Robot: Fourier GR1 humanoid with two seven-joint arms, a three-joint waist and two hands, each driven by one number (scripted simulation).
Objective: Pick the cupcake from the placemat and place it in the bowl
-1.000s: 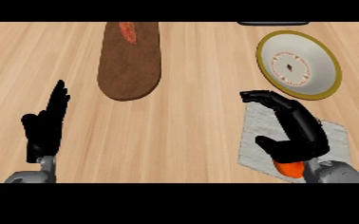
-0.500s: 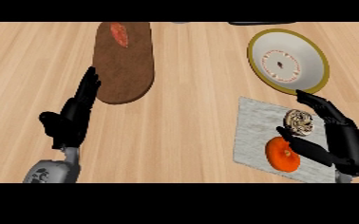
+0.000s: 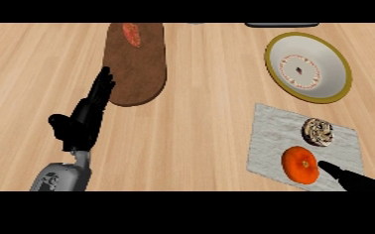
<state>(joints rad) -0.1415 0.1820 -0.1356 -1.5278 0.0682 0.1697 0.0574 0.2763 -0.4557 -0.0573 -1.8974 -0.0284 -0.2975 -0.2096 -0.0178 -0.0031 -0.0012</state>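
Spanning everything: wooden surface (image 3: 198, 124) | right robot hand (image 3: 350, 178) withdrawn since earlier, grip unclear, beside orange (image 3: 319, 131) | left robot hand (image 3: 84, 116) fingers straight

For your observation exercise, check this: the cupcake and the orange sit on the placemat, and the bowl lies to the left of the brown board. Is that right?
Not quite. The head view shows the bowl to the right of the brown board, not left. The cupcake and the orange do sit on the placemat.
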